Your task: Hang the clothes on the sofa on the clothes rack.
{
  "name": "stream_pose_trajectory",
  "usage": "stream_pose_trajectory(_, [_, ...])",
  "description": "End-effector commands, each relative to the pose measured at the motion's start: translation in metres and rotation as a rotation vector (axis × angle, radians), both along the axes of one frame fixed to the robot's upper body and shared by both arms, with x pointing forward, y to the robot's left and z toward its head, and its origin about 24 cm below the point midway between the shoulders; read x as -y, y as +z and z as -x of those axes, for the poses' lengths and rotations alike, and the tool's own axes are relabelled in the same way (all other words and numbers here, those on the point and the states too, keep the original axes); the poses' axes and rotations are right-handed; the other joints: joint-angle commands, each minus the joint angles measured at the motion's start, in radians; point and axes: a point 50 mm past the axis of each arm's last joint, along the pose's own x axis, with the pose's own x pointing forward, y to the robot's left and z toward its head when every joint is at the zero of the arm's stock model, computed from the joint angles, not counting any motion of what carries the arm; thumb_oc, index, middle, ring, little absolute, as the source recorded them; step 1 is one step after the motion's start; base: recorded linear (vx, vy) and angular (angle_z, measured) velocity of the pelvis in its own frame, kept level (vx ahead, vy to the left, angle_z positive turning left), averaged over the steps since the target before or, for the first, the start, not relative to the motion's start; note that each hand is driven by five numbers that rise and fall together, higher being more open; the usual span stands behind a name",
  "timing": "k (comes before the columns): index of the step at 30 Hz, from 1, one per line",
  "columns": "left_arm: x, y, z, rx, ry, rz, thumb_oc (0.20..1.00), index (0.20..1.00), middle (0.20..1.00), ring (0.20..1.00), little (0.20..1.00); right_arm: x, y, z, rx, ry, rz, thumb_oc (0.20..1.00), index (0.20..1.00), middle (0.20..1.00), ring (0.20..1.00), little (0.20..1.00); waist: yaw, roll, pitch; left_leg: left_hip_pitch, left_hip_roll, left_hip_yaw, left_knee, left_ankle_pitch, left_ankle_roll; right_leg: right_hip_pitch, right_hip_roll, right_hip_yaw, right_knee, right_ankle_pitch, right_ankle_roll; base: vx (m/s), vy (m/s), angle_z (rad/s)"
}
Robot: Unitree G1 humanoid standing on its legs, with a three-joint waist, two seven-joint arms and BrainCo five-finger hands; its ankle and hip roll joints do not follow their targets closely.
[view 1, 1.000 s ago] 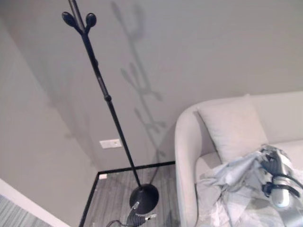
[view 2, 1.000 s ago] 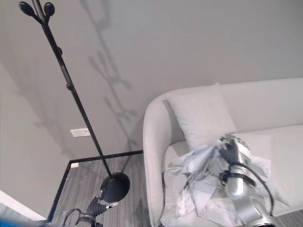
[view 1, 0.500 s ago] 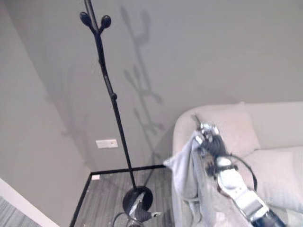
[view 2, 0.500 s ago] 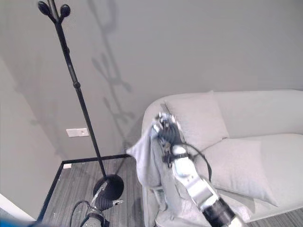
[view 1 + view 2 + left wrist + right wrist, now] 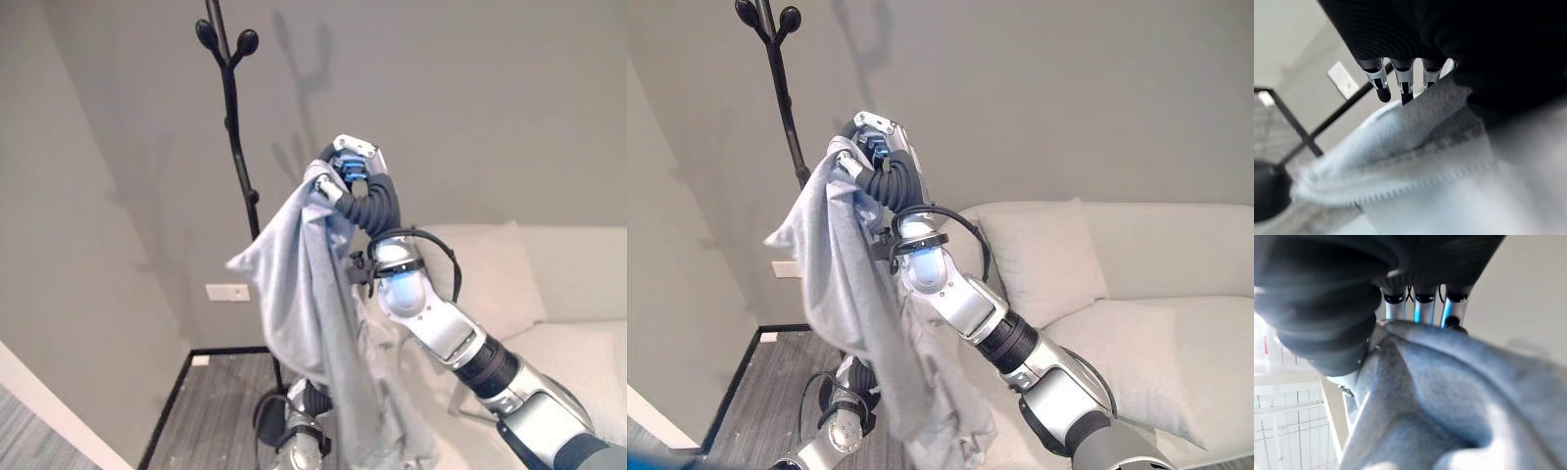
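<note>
Grey cloth [image 5: 313,294] hangs high in the air from the right hand [image 5: 351,176], which has its fingers curled tight around the top of it. It is a soft grey piece of clothing, and it drops down in long folds in front of the sofa [image 5: 578,294]. The cloth is near the black clothes rack [image 5: 232,108] but is not on its hooks. Low down, the left hand [image 5: 1400,81] is right by the bottom of the cloth, with its fingers straight and loose, touching the cloth but not holding it. A pale cushion [image 5: 1043,255] leans on the sofa's back.
</note>
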Motion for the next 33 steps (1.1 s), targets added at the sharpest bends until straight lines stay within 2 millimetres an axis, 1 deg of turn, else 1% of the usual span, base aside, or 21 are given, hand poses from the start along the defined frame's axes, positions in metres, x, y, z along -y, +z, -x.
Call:
stream_pose_trajectory(1, [0.03,0.025,-0.019,0.091,-0.113,0.076,1.0,1.0,1.0,1.0,1.0,0.005,0.047,0.003,0.122,-0.015,-0.123,0.2,0.2,0.2,0.2,0.2,-0.008,-0.012,0.005,0.047,-0.04,-0.061,0.005,-0.112,0.049,0.022,-0.084,0.057,0.045,0.024,0.089,0.0,0.0,0.0])
stream_pose_trajectory(2, [0.031,0.025,-0.019,0.091,-0.113,0.076,1.0,1.0,1.0,1.0,1.0,0.005,0.047,0.003,0.122,-0.015,-0.123,0.2,0.2,0.2,0.2,0.2,-0.008,-0.012,0.005,0.047,-0.04,-0.061,0.005,-0.112,0.049,0.022,-0.084,0.057,0.045,0.024,0.089,0.0,0.0,0.0])
stream_pose_trajectory(4, [0.035,0.025,-0.019,0.094,-0.164,0.012,1.0,1.0,1.0,1.0,1.0,0.004,0.052,0.001,0.127,-0.018,-0.134,0.2,0.2,0.2,0.2,0.2,-0.013,-0.009,0.001,0.049,-0.041,-0.061,0.005,-0.114,0.05,0.021,-0.084,0.061,0.05,0.024,0.088,0.02,0.014,0.01])
stream_pose_trajectory(5, [0.034,0.022,-0.02,0.093,-0.187,-0.056,1.0,1.0,1.0,1.0,1.0,0.005,0.056,0.0,0.135,-0.026,-0.135,0.2,0.2,0.2,0.2,0.2,-0.017,-0.005,-0.002,0.051,-0.042,-0.06,0.005,-0.114,0.049,0.02,-0.086,0.061,0.055,0.023,0.087,0.03,0.021,0.03])
stream_pose_trajectory(7, [0.03,0.021,-0.023,0.094,-0.176,-0.102,1.0,1.0,1.0,1.0,1.0,0.006,0.061,0.001,0.15,-0.032,-0.13,0.2,0.2,0.2,0.2,0.2,-0.018,-0.002,-0.003,0.052,-0.043,-0.061,0.005,-0.114,0.049,0.019,-0.086,0.06,0.059,0.022,0.087,0.02,0.01,0.02])
stream_pose_trajectory(10, [0.027,0.019,-0.024,0.076,-0.153,-0.114,1.0,1.0,1.0,1.0,1.0,0.006,0.066,0.003,0.164,-0.027,-0.137,0.2,0.2,0.2,0.2,0.2,-0.021,0.001,-0.003,0.052,-0.043,-0.062,0.005,-0.114,0.048,0.018,-0.086,0.059,0.064,0.02,0.086,0.0,0.003,0.01])
stream_pose_trajectory(12, [0.028,0.011,-0.022,0.014,-0.127,-0.075,1.0,1.0,1.0,1.0,1.0,0.003,0.071,0.007,0.178,-0.008,-0.137,0.2,0.2,0.2,0.2,0.2,-0.026,0.003,-0.003,0.055,-0.044,-0.061,0.005,-0.114,0.047,0.017,-0.087,0.06,0.068,0.021,0.085,0.0,0.003,0.06])
stream_pose_trajectory(13, [0.028,0.011,-0.023,0.014,-0.127,-0.075,1.0,1.0,1.0,1.0,1.0,0.003,0.071,0.007,0.178,-0.008,-0.137,0.2,0.2,0.2,0.2,0.2,-0.026,0.003,-0.003,0.055,-0.044,-0.061,0.005,-0.114,0.047,0.017,-0.088,0.059,0.068,0.021,0.085,0.0,0.0,0.0])
stream_pose_trajectory(14, [0.034,0.004,-0.018,-0.057,-0.13,-0.009,0.501,0.501,0.501,0.501,0.501,0.0,0.074,0.01,0.178,0.011,-0.139,0.2,0.2,0.2,0.2,0.2,-0.031,0.006,-0.005,0.057,-0.045,-0.061,0.005,-0.115,0.047,0.018,-0.088,0.061,0.069,0.021,0.084,0.0,0.0,0.0])
stream_pose_trajectory(15, [0.034,0.005,-0.018,-0.057,-0.13,-0.009,0.2,0.2,0.2,0.2,0.2,0.0,0.074,0.01,0.178,0.011,-0.139,0.2,0.2,0.2,0.2,0.2,-0.031,0.006,-0.005,0.057,-0.045,-0.061,0.005,-0.115,0.047,0.018,-0.088,0.061,0.069,0.021,0.084,0.0,0.0,0.0])
stream_pose_trajectory(17, [0.04,-0.001,-0.014,-0.121,-0.125,0.073,0.2,0.2,0.2,0.2,0.2,-0.004,0.075,0.013,0.177,0.028,-0.139,0.2,0.2,0.2,0.2,0.2,-0.035,0.007,-0.007,0.058,-0.047,-0.06,0.005,-0.117,0.049,0.019,-0.088,0.064,0.067,0.025,0.084,0.0,0.0,0.0])
stream_pose_trajectory(18, [0.046,-0.008,-0.007,-0.194,-0.101,0.163,0.2,0.2,0.2,0.2,0.2,-0.006,0.076,0.013,0.169,0.025,-0.137,0.2,0.2,0.2,0.2,0.2,-0.037,0.008,-0.008,0.059,-0.047,-0.06,0.005,-0.116,0.05,0.019,-0.087,0.066,0.067,0.028,0.082,0.0,0.0,0.0])
stream_pose_trajectory(19, [0.049,-0.01,-0.005,-0.219,-0.09,0.212,0.2,0.2,0.2,0.2,0.2,-0.007,0.076,0.012,0.163,0.021,-0.135,0.2,0.2,0.2,0.2,0.2,-0.039,0.009,-0.008,0.059,-0.047,-0.059,0.005,-0.115,0.051,0.019,-0.087,0.066,0.067,0.03,0.082,0.0,-0.003,-0.03])
stream_pose_trajectory(23, [0.052,-0.008,-0.006,-0.223,-0.064,0.281,0.2,0.2,0.2,0.2,0.2,-0.001,0.079,0.006,0.158,-0.025,-0.146,0.2,0.2,0.2,0.2,0.2,-0.044,0.014,-0.009,0.057,-0.047,-0.058,0.005,-0.114,0.051,0.02,-0.085,0.067,0.064,0.035,0.081,-0.01,0.0,-0.05])
stream_pose_trajectory(27, [0.042,-0.005,-0.009,-0.199,0.01,0.321,0.2,0.2,0.2,0.2,0.2,0.017,0.081,0.001,0.159,-0.078,-0.179,0.2,0.2,0.2,0.2,0.2,-0.046,0.018,-0.008,0.054,-0.049,-0.056,0.005,-0.112,0.05,0.02,-0.085,0.068,0.063,0.037,0.082,-0.01,-0.002,-0.04])
stream_pose_trajectory(28, [0.034,-0.001,-0.012,-0.163,0.059,0.351,0.2,0.2,0.2,0.2,0.2,0.028,0.079,-0.001,0.163,-0.122,-0.18,0.2,0.2,0.2,0.2,0.2,-0.045,0.022,-0.007,0.053,-0.051,-0.057,0.005,-0.112,0.05,0.021,-0.088,0.068,0.062,0.035,0.083,0.0,0.0,0.0])
stream_pose_trajectory(29, [0.034,-0.001,-0.012,-0.164,0.059,0.35,0.2,0.2,0.2,0.2,0.2,0.028,0.079,-0.001,0.163,-0.122,-0.18,0.2,0.2,0.2,0.2,0.2,-0.044,0.022,-0.008,0.054,-0.051,-0.057,0.005,-0.112,0.05,0.021,-0.088,0.067,0.062,0.034,0.083,0.0,0.0,0.0])
stream_pose_trajectory(31, [0.028,0.006,-0.014,-0.116,0.078,0.371,0.2,0.2,0.2,0.2,0.2,0.04,0.076,-0.001,0.179,-0.161,-0.167,0.2,0.2,0.2,0.2,0.2,-0.042,0.026,-0.008,0.052,-0.053,-0.058,0.005,-0.112,0.05,0.023,-0.092,0.065,0.057,0.035,0.084,0.0,0.0,0.0])
stream_pose_trajectory(32, [0.028,0.006,-0.014,-0.116,0.078,0.37,0.2,0.2,0.2,0.2,0.2,0.04,0.076,-0.001,0.179,-0.161,-0.167,0.2,0.2,0.2,0.2,0.2,-0.042,0.026,-0.008,0.052,-0.053,-0.058,0.005,-0.112,0.05,0.023,-0.092,0.065,0.057,0.035,0.084,0.0,0.0,0.0])
stream_pose_trajectory(33, [0.017,0.014,-0.015,-0.047,0.091,0.351,0.2,0.2,0.2,0.2,0.2,0.054,0.069,-0.001,0.195,-0.21,-0.139,0.2,0.2,0.2,0.2,0.2,-0.038,0.03,-0.008,0.049,-0.055,-0.061,0.005,-0.111,0.051,0.024,-0.094,0.061,0.054,0.034,0.084,0.0,0.0,0.0])
